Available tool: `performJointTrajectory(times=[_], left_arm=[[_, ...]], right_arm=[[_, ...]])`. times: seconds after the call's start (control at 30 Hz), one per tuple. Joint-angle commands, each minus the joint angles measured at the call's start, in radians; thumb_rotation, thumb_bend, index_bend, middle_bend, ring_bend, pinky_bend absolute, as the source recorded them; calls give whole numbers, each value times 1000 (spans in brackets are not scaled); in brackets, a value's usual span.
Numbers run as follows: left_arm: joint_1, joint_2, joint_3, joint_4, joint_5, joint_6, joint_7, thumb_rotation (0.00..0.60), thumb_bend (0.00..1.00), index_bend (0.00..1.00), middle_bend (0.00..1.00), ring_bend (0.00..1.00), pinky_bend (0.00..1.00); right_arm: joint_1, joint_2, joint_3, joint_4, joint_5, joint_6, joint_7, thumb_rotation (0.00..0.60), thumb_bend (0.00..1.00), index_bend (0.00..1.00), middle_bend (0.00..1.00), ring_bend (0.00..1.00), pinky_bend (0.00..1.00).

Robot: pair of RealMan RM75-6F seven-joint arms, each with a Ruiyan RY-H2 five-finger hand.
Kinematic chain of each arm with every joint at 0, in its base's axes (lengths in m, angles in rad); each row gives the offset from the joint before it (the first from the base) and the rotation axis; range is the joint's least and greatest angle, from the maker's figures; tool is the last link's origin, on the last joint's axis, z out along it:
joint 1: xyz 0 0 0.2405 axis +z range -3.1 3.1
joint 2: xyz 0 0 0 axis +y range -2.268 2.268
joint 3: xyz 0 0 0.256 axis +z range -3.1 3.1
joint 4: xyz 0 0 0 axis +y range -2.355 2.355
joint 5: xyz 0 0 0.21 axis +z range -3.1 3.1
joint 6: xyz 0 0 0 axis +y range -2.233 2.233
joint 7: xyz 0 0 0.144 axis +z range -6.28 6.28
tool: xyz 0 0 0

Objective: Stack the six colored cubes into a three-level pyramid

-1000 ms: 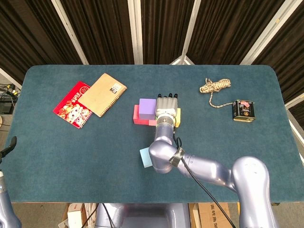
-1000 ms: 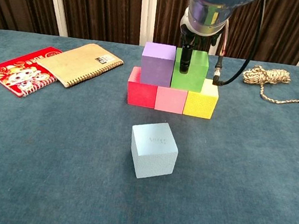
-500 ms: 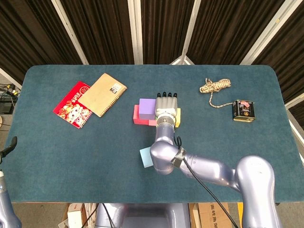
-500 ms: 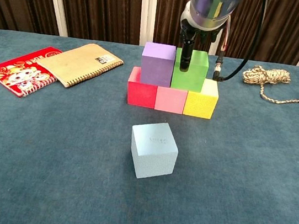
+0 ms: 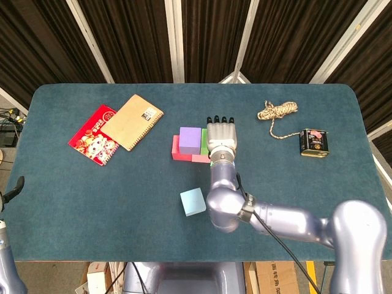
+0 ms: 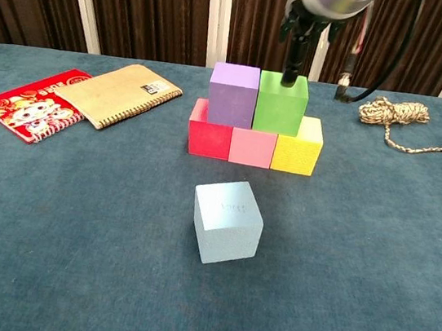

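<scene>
Five cubes are placed and one is left, as I read it. My right hand [image 5: 221, 133] hangs over the stack, fingers [image 6: 293, 56] straight and a little apart, holding nothing; in the chest view one fingertip sits at the top edge of the green cube [image 6: 281, 103], though I cannot tell whether it touches or only hovers there. My left hand is not properly in either view; only a dark sliver shows at the left edge of the head view, so I won't say how it lies.

Under the hand, the green cube and the purple cube [image 6: 233, 94] stand side by side, touching, as the second level. They rest on the bottom row: red cube [image 6: 209, 137], pink cube [image 6: 252, 147] and yellow cube [image 6: 297, 150], pressed together in a line.

Out from the stack, the light blue cube [image 6: 227, 221] sits alone on the table [image 6: 69, 251], near the front and well apart from the others. It looks to be the cap: what remains is to fetch it and set it across the seam between purple and green.

Further off lie two notebooks [image 5: 116, 125], a rope [image 5: 277, 112] and a tin [image 5: 314, 142], no part of the job.
</scene>
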Motion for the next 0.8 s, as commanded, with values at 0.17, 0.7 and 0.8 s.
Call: performJointTrajectory(times=[0.17, 0.7, 0.8], left_arm=[[3, 9, 11, -13, 20, 0, -18, 600, 313, 69, 105, 0, 0], [14, 32, 33, -31, 89, 27, -107, 600, 313, 70, 106, 0, 0], [21, 36, 28, -35, 90, 41, -123, 600, 313, 71, 106, 0, 0]], right_arm=[[-196, 204, -29, -333, -193, 60, 190, 600, 329, 0, 64, 0, 0], [-813, 632, -284, -678, -1047, -168, 807, 600, 329, 97, 64, 0, 0], [-900, 665, -365, -672, -1242, -187, 900, 600, 329, 122, 64, 0, 0]])
